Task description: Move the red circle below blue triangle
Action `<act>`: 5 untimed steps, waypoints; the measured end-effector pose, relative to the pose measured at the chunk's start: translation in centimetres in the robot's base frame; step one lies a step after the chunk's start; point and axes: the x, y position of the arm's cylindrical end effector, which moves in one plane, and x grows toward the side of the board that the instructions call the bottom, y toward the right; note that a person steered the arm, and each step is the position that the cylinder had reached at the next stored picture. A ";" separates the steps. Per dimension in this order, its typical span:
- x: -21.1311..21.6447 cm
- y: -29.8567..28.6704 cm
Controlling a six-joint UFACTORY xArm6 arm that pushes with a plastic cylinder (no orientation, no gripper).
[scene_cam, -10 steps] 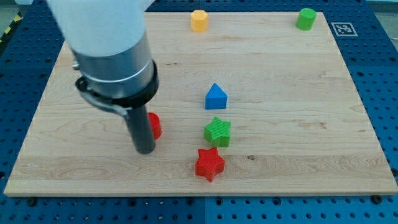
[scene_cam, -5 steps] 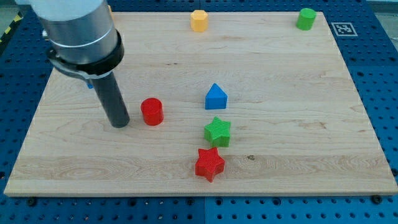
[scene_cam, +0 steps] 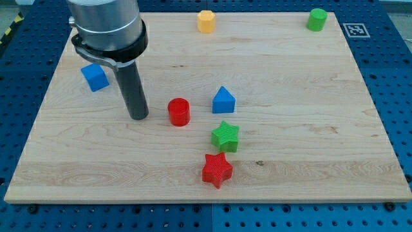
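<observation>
- The wooden board (scene_cam: 309,129) fills most of the view and lies on a blue base with holes (scene_cam: 399,96).
- My arm (scene_cam: 106,29) comes down from the view's top left and ends in a dark rod. There is no claw on it, so I have no open or closed state to report.
- My tip (scene_cam: 138,118) rests on the board just to the view's left of the red circle (scene_cam: 179,111), with a small gap between them; it touches no block.
- The red circle stands near the blue triangle (scene_cam: 223,100), at its left and slightly lower, not under it.
- The green star (scene_cam: 225,136) is just below the blue triangle, and the red star (scene_cam: 217,169) is just below the green star.
- A blue cube (scene_cam: 94,77) sits at the left, beside my rod.
- A yellow block (scene_cam: 206,20) stands at the top edge, and a green cylinder (scene_cam: 317,19) stands near the top right corner.
</observation>
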 end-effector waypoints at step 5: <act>1.4 8.4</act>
